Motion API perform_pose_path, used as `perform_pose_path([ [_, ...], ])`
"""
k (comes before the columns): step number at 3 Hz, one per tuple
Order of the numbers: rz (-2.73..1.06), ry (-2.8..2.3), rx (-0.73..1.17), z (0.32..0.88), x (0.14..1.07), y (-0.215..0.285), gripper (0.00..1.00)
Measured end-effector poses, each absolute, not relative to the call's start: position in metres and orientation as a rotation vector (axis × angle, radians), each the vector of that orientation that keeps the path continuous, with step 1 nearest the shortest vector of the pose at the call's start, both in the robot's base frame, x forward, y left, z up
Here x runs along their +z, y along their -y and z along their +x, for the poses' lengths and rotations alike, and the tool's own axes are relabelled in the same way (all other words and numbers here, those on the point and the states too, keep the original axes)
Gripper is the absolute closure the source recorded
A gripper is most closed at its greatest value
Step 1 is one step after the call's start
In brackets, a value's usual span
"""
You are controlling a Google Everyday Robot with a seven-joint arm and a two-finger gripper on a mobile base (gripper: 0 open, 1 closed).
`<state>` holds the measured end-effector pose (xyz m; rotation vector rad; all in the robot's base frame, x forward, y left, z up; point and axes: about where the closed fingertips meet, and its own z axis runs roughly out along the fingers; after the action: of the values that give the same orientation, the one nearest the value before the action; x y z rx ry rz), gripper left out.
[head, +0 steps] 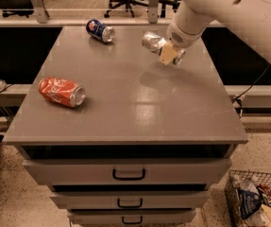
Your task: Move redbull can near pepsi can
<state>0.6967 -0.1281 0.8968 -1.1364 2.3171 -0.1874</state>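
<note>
The redbull can (152, 41) is silver and lies sideways in my gripper (169, 54), held above the far right part of the grey table (125, 108). The gripper is shut on it, with a tan finger pad (168, 56) across the can. The pepsi can (100, 30), dark blue with a silver end, lies on its side near the table's far edge, to the left of the held can.
A red can (61, 91) lies on its side at the table's left. Drawers (128, 173) run below the table front. A wire basket (255, 200) with items stands on the floor at the right. Office chairs stand behind the table.
</note>
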Motion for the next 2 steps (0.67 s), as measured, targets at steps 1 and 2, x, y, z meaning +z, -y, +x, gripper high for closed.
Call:
perform_pose_path([
  [1, -1.167, -2.29, -0.168, 0.713, 0.9, 0.113, 1.0],
  [2, -1.198, -2.262, -0.124, 0.732, 0.897, 0.086, 1.0],
])
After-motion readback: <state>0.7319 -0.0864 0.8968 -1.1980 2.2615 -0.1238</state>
